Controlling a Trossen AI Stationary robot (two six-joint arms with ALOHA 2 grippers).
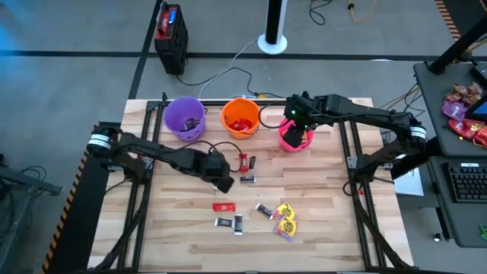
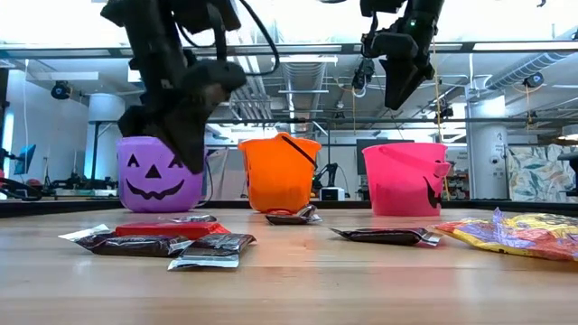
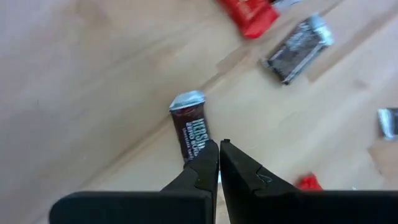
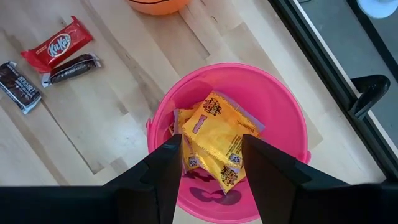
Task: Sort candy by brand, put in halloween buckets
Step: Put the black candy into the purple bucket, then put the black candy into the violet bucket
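Note:
My left gripper (image 3: 219,144) is over the middle of the table (image 1: 175,228), raised above it and shut, with nothing in it. My right gripper (image 4: 211,174) hangs open high over the pink bucket (image 4: 280,118), where yellow packets (image 4: 214,134) lie. The purple bucket (image 1: 185,118) and the orange bucket (image 1: 240,118) stand beside it along the far edge. Loose candy lies flat on the table: a red bar (image 1: 224,206), dark bars (image 1: 232,222) (image 1: 264,211) (image 1: 247,180), a red and dark pair (image 1: 246,161) and yellow packets (image 1: 285,221). My left gripper holds nothing between the tips of its two fingers. The fingers slant steeply down. A dark brown bar lies just beyond the fingertips, flat on the table.
Black frame rails (image 1: 144,205) (image 1: 358,205) run along the table's left and right sides. A side desk at the right carries a heap of red and pink sweets (image 1: 464,114) and a keyboard (image 1: 466,183). Bare wood lies near the front edge.

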